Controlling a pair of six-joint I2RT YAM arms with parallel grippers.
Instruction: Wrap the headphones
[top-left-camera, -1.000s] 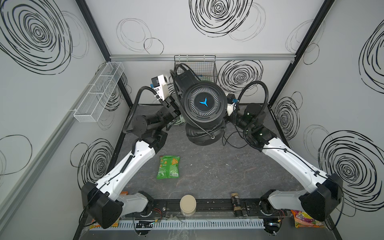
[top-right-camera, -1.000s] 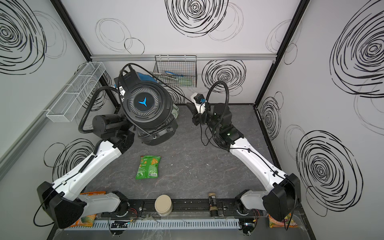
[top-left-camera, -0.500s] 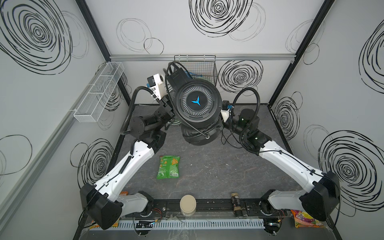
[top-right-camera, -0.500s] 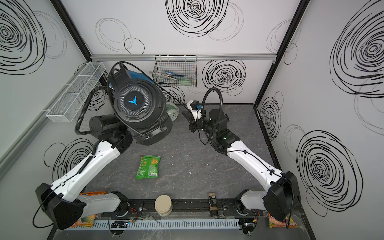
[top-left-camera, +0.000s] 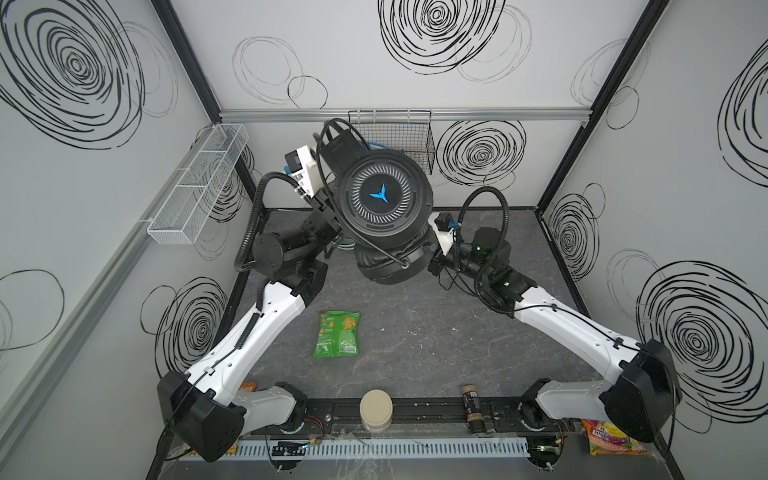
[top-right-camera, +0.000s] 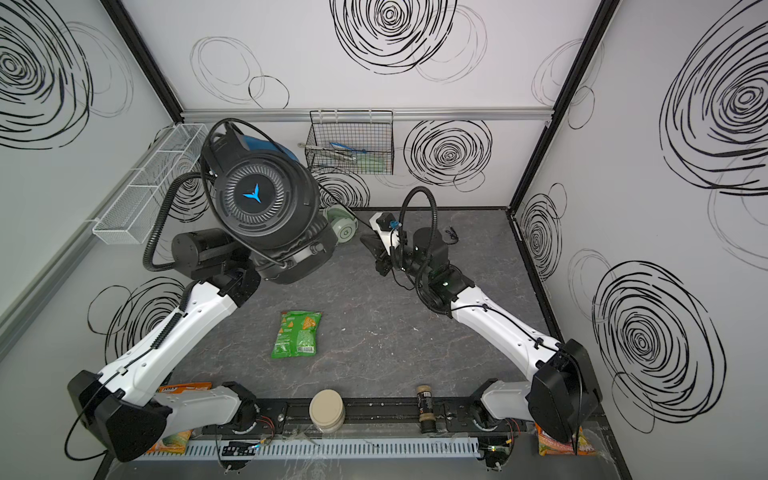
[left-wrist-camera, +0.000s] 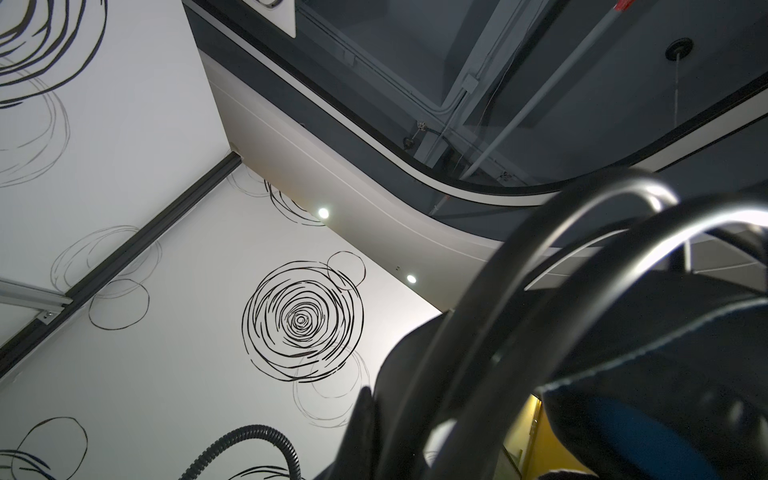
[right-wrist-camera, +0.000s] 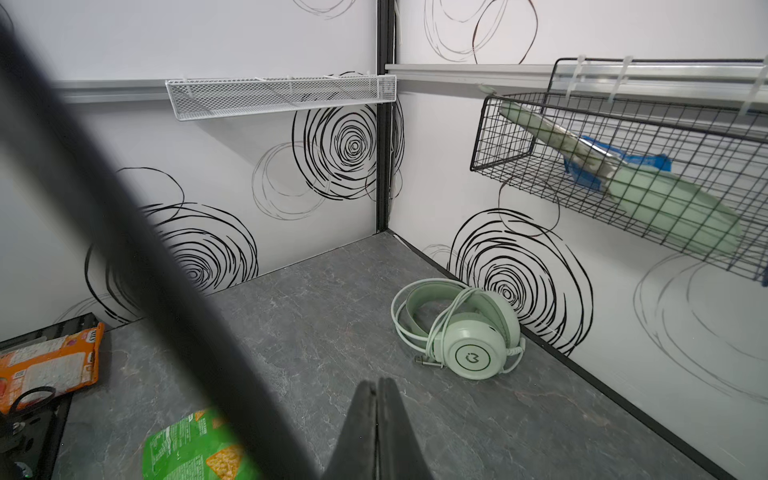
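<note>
The black headphones (top-left-camera: 380, 195) (top-right-camera: 255, 195), with a blue earcup logo and blue headband lining, hang high over the table, close to the top camera. My left gripper (top-left-camera: 326, 195) is shut on their headband; one finger (left-wrist-camera: 365, 415) shows beside the band (left-wrist-camera: 478, 374) in the left wrist view. Their black cable (top-right-camera: 345, 208) runs toward my right gripper (right-wrist-camera: 376, 386) (top-right-camera: 370, 245), which is shut with nothing showing between its tips. A blurred stretch of the cable (right-wrist-camera: 166, 270) crosses the right wrist view. The mint-green headphones (right-wrist-camera: 465, 332) (top-right-camera: 343, 226) lie by the back wall, cable looped on them.
A green snack bag (top-left-camera: 337, 334) (top-right-camera: 297, 334) lies mid-table. A black wire basket (top-right-camera: 351, 143) hangs on the back wall and a white mesh shelf (top-left-camera: 195, 183) on the left wall. A beige round lid (top-left-camera: 376, 409) and small bottle (top-left-camera: 471, 405) sit at the front rail; an orange packet (right-wrist-camera: 50, 365) lies front left.
The left arm has carried the black headphones a little to the left. The right gripper has shifted left and slightly toward the front, staying shut.
</note>
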